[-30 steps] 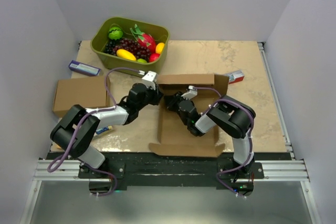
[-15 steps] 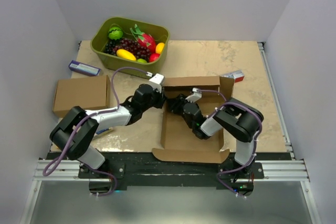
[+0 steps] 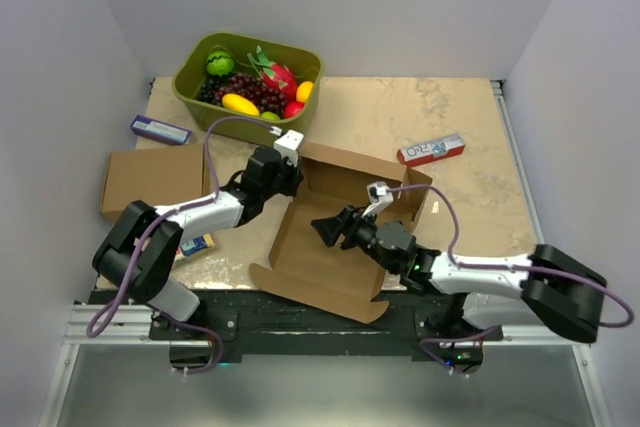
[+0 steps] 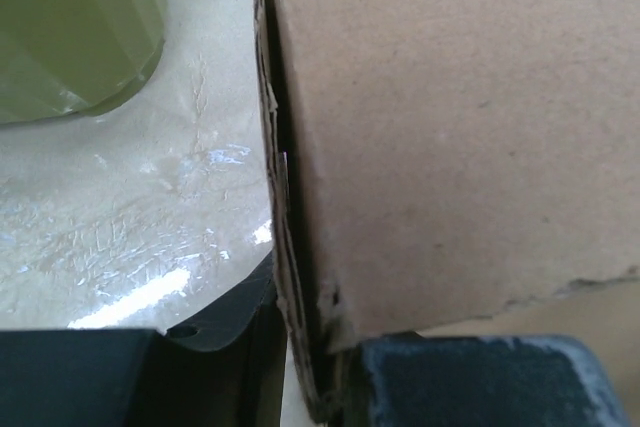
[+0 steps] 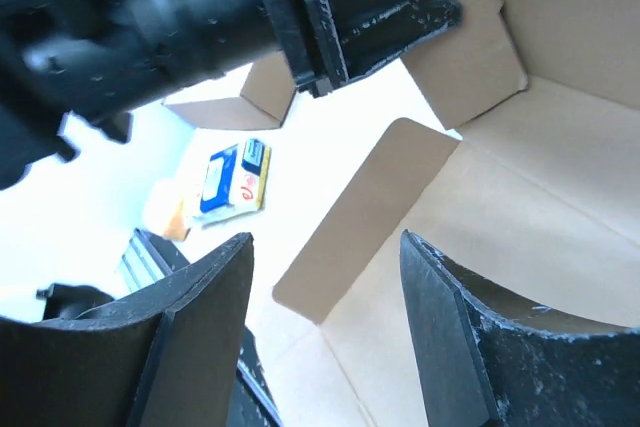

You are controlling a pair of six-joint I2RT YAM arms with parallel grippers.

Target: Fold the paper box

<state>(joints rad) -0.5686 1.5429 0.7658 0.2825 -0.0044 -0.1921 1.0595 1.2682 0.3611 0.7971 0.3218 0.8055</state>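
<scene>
The paper box (image 3: 312,259) lies open and skewed mid-table, its brown walls partly raised. My left gripper (image 3: 289,177) is at the box's far left corner. In the left wrist view, the left gripper (image 4: 322,379) is shut on a cardboard wall of the paper box (image 4: 450,127), which stands between the fingers (image 4: 480,382). Above the box's floor, my right gripper (image 3: 336,230) hovers open. The right wrist view shows the right gripper (image 5: 325,243) with nothing in it, over the box floor (image 5: 520,217) and a low side flap (image 5: 365,222).
A green tub of fruit (image 3: 248,82) stands at the back left. Another brown cardboard box (image 3: 153,179) lies at the left, with a small purple carton (image 3: 160,130) behind it. A red-and-white carton (image 3: 431,150) lies to the right of the paper box. A blue packet (image 3: 197,244) lies near the left arm.
The right gripper has opened and drawn back toward the near edge, its arm now stretched low. The box has swung round and its near end has shifted to the left. The left gripper keeps hold of the wall.
</scene>
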